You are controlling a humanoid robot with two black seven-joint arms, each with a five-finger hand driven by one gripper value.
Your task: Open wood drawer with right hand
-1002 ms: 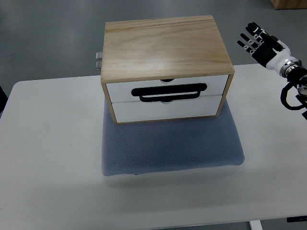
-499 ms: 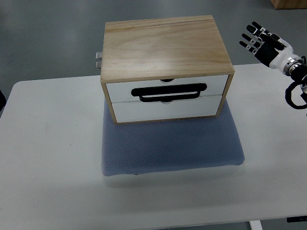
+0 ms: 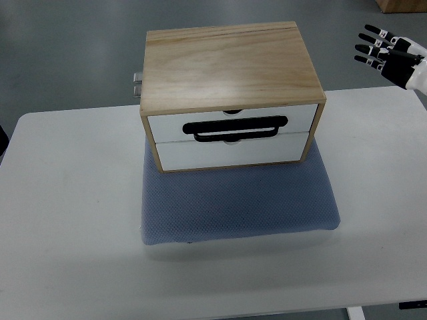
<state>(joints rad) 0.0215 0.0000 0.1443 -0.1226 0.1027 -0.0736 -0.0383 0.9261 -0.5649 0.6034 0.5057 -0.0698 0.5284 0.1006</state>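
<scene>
Surface: white table (image 3: 67, 220) over a grey floor; we note a blue-grey mat (image 3: 240, 207) lying on it, toward the far middle.
Task object: wood drawer box (image 3: 230, 67) stands on the far part of the mat, its front facing our side.
Drawer fronts: two white panels, stacked; we see both flush with the wooden frame, so neither is pulled out yet.
Handle: black handle (image 3: 237, 127), a flat loop sitting just above the seam between the two panels. We can tell from this view that the upper panel carries it.
Handle long axis: runs left to right across the picture, parallel to the near table edge.
Right hand: right hand (image 3: 390, 53) shows at the upper right corner, fingers (image 3: 369, 48) spread and pointing toward the picture's left, holding nothing. It hangs beyond the table's far right corner, not over the box.
Left hand: not visible.
Key relation: the handle lies to the left of the right hand and nearer to us, well apart from it, with the box's right wall between the two. The hand sits level with the box top in the picture, not with the front.
Judgement on the coming move: we expect the hand must come around to the front and lower, fingers turned to hook under or behind the loop across its long axis, then pull toward our side.
Risk: we judge the box may slide on the mat when pulled.
</scene>
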